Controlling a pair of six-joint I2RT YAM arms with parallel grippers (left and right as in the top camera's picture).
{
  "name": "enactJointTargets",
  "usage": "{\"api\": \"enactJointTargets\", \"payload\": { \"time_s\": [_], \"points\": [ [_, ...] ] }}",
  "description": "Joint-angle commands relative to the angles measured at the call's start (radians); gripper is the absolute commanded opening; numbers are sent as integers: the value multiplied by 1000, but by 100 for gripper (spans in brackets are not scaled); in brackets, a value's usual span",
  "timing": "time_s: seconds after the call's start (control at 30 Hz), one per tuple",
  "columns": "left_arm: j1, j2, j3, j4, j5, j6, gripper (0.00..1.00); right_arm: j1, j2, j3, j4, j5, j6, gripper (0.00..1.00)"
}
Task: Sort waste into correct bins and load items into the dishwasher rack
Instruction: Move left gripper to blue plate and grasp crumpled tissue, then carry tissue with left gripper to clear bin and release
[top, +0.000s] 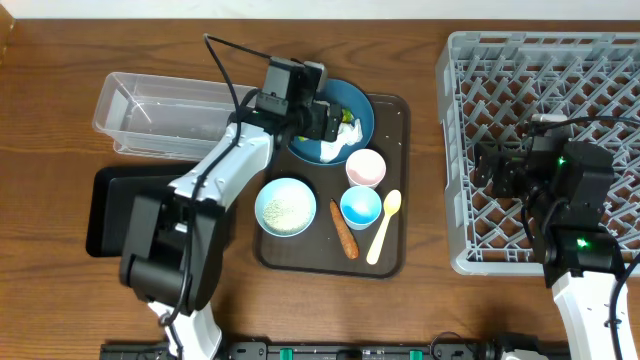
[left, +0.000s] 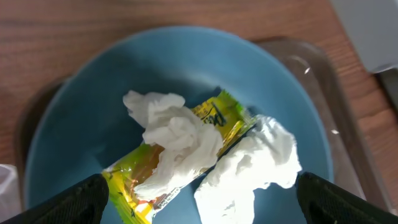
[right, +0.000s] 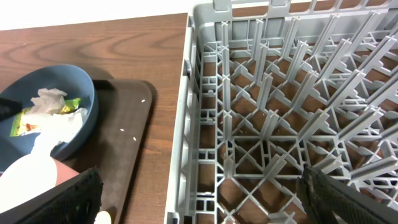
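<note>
Tissue (left: 177, 134) over wrapper (left: 219, 112) on plate (left: 93, 93)

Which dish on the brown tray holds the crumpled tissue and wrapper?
The dark blue plate, under the left gripper, with tissue and yellow-green wrapper lying on it. The pale blue bowl holds only rice; the pink cup and blue cup hold neither.

Overhead feed gives me bright, even light from above, hardly a hard shadow, some glare on the clear tub (top: 165, 112). My left wrist view is soft up close (the tissue (left: 174, 134) nearly blows out white), while the right wrist view shows the rack (right: 194, 93) crisp.
</note>
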Motion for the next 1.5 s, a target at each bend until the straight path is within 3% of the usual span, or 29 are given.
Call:
{"api": "enactJointTargets", "payload": {
  "time_s": [0.0, 0.27, 0.67, 1.23, 1.3, 1.47],
  "points": [
    [1, 43, 14, 6, 1, -5, 98, 21, -2, 22, 1, -10, 13, 99],
    [1, 108, 14, 26, 2, -5, 88, 21, -2, 22, -3, -10, 13, 99],
    [0, 108, 11, 23, 1, -5, 48, 21, -2, 22, -3, -10, 13, 99],
    [1, 108, 11, 1, 1, -5, 19, 21, -2, 22, -10, -11, 13, 99],
    [1, 108, 11, 4, 1, -5, 11, 21, -2, 22, -10, -10, 13, 99],
    [5, 101, 11, 5, 1, -5, 6, 21, -2, 22, -10, -11, 13, 99]
  ]
}}
